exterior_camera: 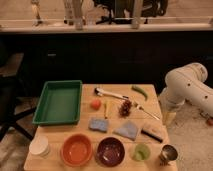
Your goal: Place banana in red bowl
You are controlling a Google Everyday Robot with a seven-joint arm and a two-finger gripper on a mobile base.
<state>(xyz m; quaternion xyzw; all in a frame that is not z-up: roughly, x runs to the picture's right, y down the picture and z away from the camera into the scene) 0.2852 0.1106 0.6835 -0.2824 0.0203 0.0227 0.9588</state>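
Camera view looks down on a wooden desk (55, 132) where the banana (105, 108) lies near the middle, its length running from near to far, with no grip on it. Just to its left sits a small round red fruit (95, 104), and to its right a dark bunch of grapes (125, 107). The red bowl (76, 149) stands at the near edge, left of centre and well apart from the banana, its lighter orange inside showing. A maroon bowl (110, 151) sits just beside it on the right, followed by a small green cup (141, 152) and a metal cup (168, 153); a white cup (39, 146) stands at the near left corner. Two blue cloths (98, 124) lie between the banana and the bowls. A green tray (59, 102) fills the far left part. Beyond the banana lie a white-handled utensil (107, 92) and, further right, a green pepper (139, 91). A white robot arm (186, 84) bends in from the right; its end effector (170, 118) hangs beside the desk's right edge, fingers spread wide and holding nothing.
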